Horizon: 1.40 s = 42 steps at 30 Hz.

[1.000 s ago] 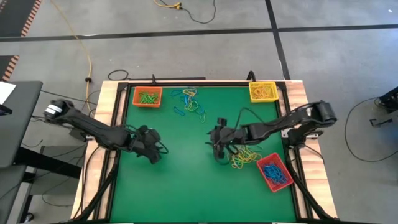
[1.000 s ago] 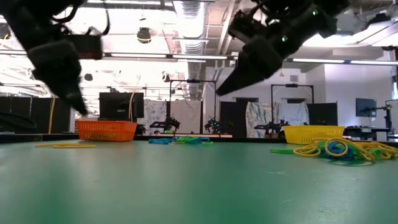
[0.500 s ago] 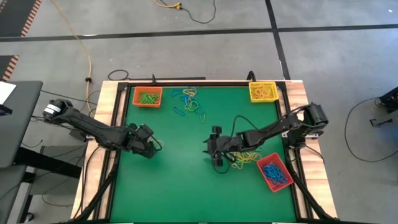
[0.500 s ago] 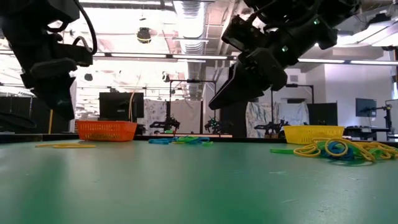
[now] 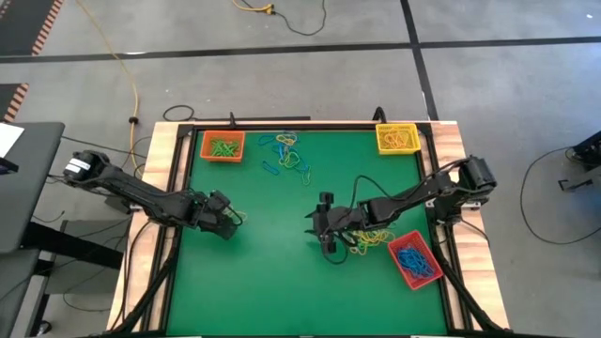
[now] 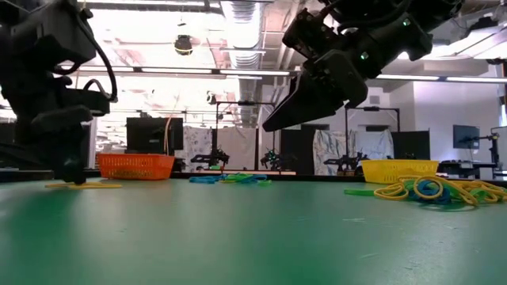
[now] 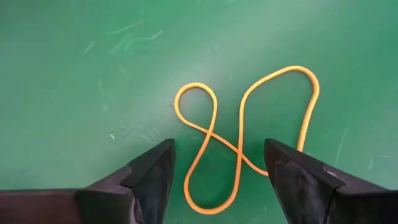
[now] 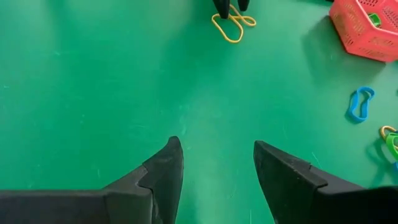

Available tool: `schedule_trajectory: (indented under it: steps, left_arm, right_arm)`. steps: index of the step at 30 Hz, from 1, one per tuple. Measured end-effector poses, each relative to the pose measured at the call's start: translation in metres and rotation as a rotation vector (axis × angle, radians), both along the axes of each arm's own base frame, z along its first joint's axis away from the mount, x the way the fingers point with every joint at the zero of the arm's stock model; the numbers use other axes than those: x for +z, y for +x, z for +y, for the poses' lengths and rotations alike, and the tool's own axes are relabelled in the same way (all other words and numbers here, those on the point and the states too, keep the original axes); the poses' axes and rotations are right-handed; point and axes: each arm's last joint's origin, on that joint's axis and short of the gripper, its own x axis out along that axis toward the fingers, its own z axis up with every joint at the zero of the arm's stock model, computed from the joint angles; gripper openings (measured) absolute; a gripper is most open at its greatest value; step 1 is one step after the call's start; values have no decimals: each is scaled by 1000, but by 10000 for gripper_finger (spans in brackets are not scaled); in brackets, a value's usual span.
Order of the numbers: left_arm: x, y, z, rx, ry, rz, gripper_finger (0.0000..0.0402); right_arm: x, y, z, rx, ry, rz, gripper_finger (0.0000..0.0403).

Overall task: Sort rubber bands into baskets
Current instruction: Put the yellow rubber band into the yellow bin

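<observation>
Rubber bands: one yellow loop [image 7: 245, 134] lies twisted on the green worktop [image 5: 272, 253], well off the orange basket [image 5: 223, 146] | baskets: three, orange, yellow [image 5: 396, 138], red [image 5: 414, 260] | left pincer [image 7: 219, 171] fingers apart, straddling the loop | right pincer [image 8: 217, 165] fingers apart, raised beside the pile [image 5: 371, 238] by the red basket.

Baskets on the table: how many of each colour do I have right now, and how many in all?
Orange basket: 1
Yellow basket: 1
Red basket: 1
Total: 3 baskets
</observation>
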Motion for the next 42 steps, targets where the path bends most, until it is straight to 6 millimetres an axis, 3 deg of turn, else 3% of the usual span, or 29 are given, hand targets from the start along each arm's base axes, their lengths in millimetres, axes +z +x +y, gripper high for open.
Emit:
schedule_trajectory:
  steps: [5, 9, 12, 17, 19, 29, 42]
  left_arm:
    - [-6, -2, 1, 1, 6, -5, 241]
    - [-8, -1, 1, -3, 16, 9, 214]
    - [-8, -1, 1, -16, 23, 14, 160]
    - [-8, 2, 0, -75, 28, 6, 35]
    - [-8, 3, -1, -104, 33, -4, 11]
    - [12, 24, -6, -235, 92, -104, 0]
    - [57, 67, -12, -483, 214, -481, 0]
  right_arm:
    - [0, 0, 0, 0, 0, -1, 223]
    - [0, 0, 0, 0, 0, -5, 223]
    - [1, 0, 0, 0, 0, -6, 224]
    - [1, 0, 0, 0, 0, -6, 224]
    - [1, 0, 0, -1, 0, -6, 224]
    - [5, 3, 1, -7, 22, -60, 224]
    - [26, 13, 5, 78, 67, -303, 224]
